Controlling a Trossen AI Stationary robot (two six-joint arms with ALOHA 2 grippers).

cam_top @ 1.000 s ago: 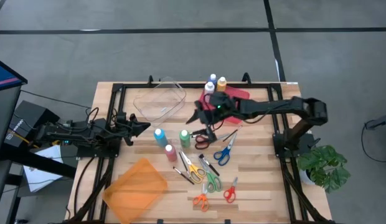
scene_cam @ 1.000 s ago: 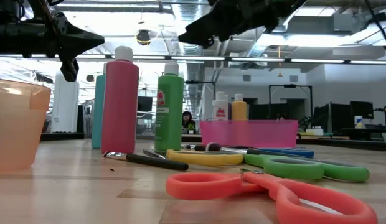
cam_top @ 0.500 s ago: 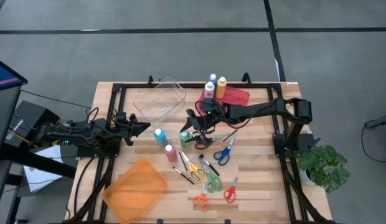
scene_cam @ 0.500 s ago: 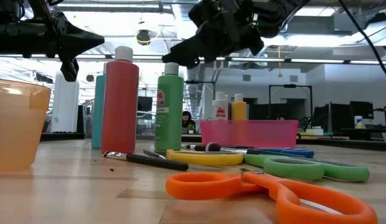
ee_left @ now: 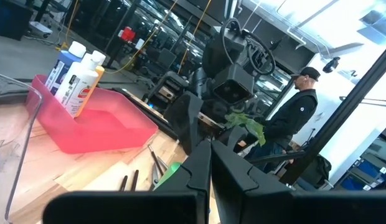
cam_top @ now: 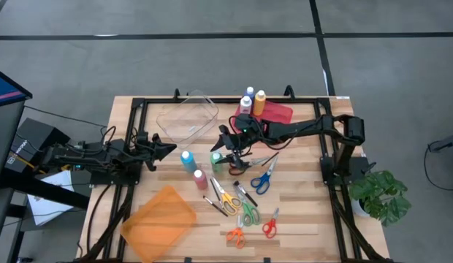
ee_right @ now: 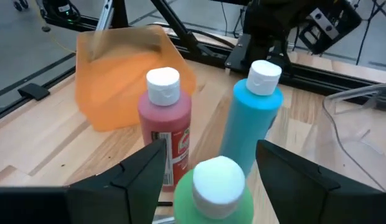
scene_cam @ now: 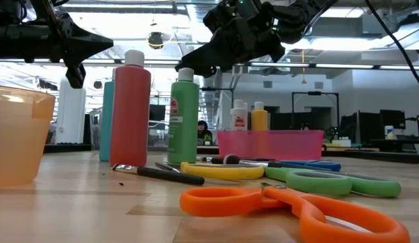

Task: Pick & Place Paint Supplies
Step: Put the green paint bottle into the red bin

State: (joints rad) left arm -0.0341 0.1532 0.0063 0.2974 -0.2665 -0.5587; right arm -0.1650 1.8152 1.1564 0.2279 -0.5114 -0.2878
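The green paint bottle [cam_top: 216, 161] stands upright on the table, with a light blue bottle [cam_top: 187, 158] and a pink one [cam_top: 199, 178] beside it. My right gripper [cam_top: 225, 150] is open over the green bottle. In the right wrist view its fingers [ee_right: 143, 171] stand on either side of the white cap [ee_right: 218, 177] without touching. Three more bottles [cam_top: 253, 98] stand in the pink tray [cam_top: 278, 112]. My left gripper [cam_top: 165, 148] waits shut near the table's left edge, above the table.
A clear tray [cam_top: 188, 117] lies at the far side and an orange bin [cam_top: 159, 219] at the near left. Several scissors [cam_top: 245, 212] and brushes [cam_top: 245, 193] are scattered on the near half. A plant [cam_top: 380, 193] stands off the right edge. A person [ee_left: 299, 118] stands beyond the table.
My right gripper has moved from beside the pink tray toward the table's left and near edge and down, ending over the green bottle's cap. The bottles have stayed where they were.
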